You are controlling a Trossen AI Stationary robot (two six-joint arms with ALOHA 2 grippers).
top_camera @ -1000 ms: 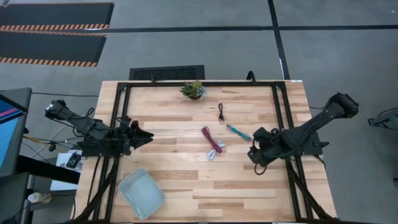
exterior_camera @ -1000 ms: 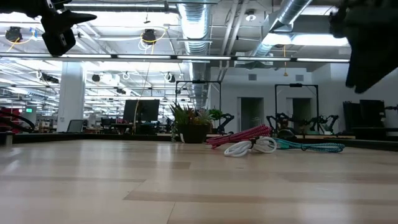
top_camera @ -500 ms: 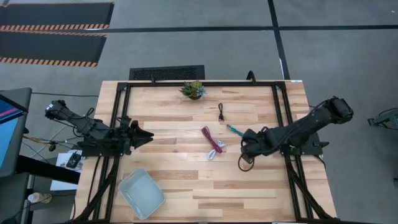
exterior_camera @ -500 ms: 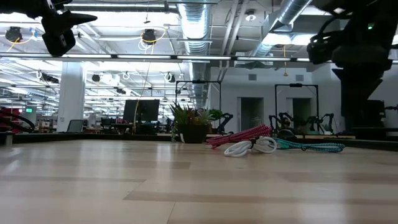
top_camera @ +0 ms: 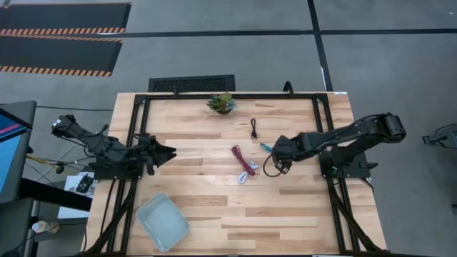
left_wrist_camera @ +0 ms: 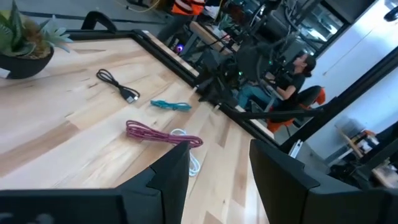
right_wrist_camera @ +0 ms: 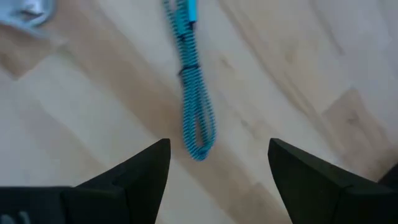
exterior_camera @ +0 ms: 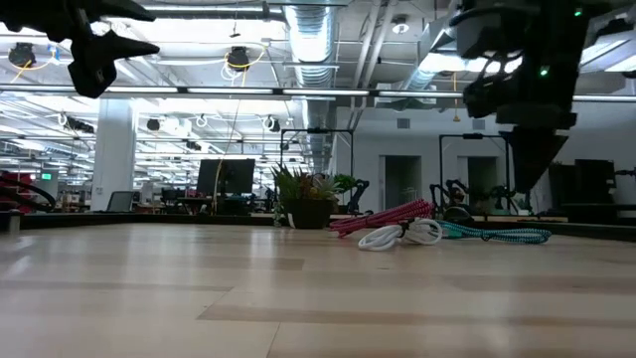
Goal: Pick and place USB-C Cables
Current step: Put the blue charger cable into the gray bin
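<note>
Four small cables lie flat on the wooden table. The teal cable (right_wrist_camera: pixel 189 81) runs lengthwise between the fingers of my right gripper (right_wrist_camera: pixel 217 180), which is open and hovers over it without touching. In the high view this gripper (top_camera: pixel 275 148) covers most of the teal cable (top_camera: pixel 263 146). Left of it lie the dark red cable (top_camera: pixel 243 158) and the white-pink cable (top_camera: pixel 246 173). The black cable (top_camera: pixel 253 128) is farther back. My left gripper (top_camera: pixel 170 152) waits open near the table's left side.
A small potted plant (top_camera: pixel 222 102) stands at the far edge. A pale blue tray (top_camera: pixel 163 221) sits near the front left corner. A black frame rail (top_camera: pixel 319 135) runs along the table's right side under my right arm. Bare wood spans the near half.
My right gripper has swung from the right side toward the table's left and far edge, ending above the teal cable. The cables have stayed where they were.
</note>
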